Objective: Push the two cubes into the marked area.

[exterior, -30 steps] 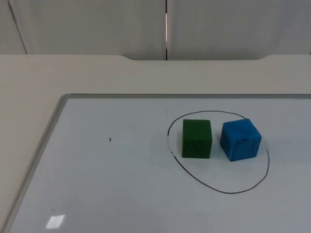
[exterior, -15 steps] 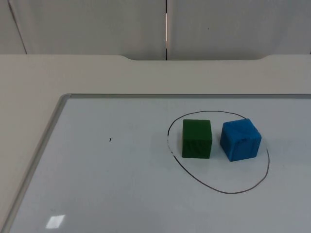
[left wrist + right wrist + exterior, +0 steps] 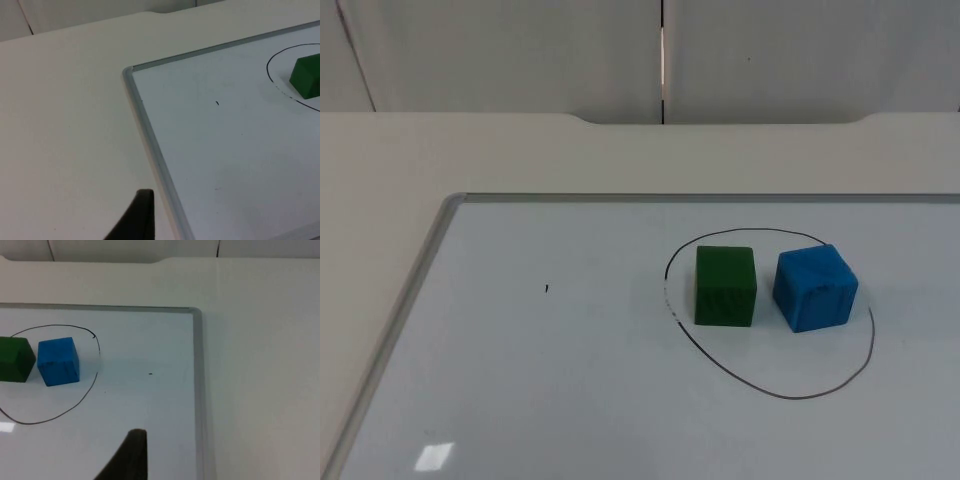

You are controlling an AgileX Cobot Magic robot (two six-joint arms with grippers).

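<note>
Cubes, one green foam [image 3: 725, 286] and one blue foam [image 3: 815, 288], sat side by side, apart, inside the hand-drawn black oval outline [image 3: 772, 388] on the metal-framed whiteboard [image 3: 520, 400]; whether either gripper's fingers were apart or together, I cannot tell.

Left tool [image 3: 131, 220] and right tool [image 3: 127, 457] aloft, both arms waiting.

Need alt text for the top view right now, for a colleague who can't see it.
A green cube and a blue cube sit side by side, apart, inside a hand-drawn black loop on a whiteboard lying on the table.
</note>
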